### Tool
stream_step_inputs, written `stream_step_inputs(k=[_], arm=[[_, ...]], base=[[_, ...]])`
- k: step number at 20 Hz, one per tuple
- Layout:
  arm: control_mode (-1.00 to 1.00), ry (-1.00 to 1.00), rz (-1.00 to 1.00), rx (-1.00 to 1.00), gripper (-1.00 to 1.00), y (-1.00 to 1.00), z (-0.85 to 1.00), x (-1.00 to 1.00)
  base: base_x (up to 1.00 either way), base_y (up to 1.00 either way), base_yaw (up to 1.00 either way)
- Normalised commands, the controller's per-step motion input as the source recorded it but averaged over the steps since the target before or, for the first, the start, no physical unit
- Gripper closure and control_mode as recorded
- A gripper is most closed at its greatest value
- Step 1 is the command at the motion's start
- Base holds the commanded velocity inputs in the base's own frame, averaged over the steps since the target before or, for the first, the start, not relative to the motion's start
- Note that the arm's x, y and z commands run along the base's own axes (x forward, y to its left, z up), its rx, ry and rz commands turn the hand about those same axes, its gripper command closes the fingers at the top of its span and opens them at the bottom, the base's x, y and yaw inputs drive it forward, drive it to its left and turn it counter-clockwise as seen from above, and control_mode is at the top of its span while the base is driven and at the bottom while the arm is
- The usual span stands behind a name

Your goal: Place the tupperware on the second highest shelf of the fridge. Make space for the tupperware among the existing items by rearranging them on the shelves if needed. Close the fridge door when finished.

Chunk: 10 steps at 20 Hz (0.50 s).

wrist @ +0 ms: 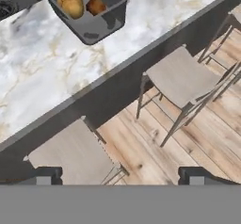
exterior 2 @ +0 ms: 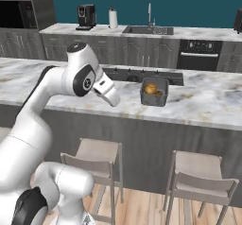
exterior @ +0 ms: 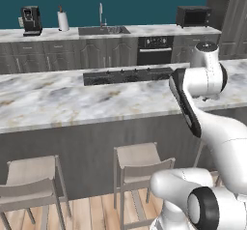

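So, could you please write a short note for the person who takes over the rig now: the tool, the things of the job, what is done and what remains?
Tool: open and empty, seen in the hand view above the stools and the wooden floor, short of the counter edge.
Tupperware: stands on the marble island counter, just in front of the cooktop, with yellow-orange food inside. Nothing touches it.
Done: nothing yet.
Left: grasp the tupperware, take it to the fridge, make room on the second highest shelf if needed, set it there, close the door.
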Motion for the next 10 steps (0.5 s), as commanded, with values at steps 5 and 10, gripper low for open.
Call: stream_step_inputs(k=[5,10], arm=[[-1.00,0.18,-0.19,0.20,-1.00,-0.91,0.11,0.47],[-1.00,0.22,-0.02,0.28,-1.00,-0.70,0.12,0.59]], base=[[0.00,0.00,0.00],[0.00,0.00,0.00]])
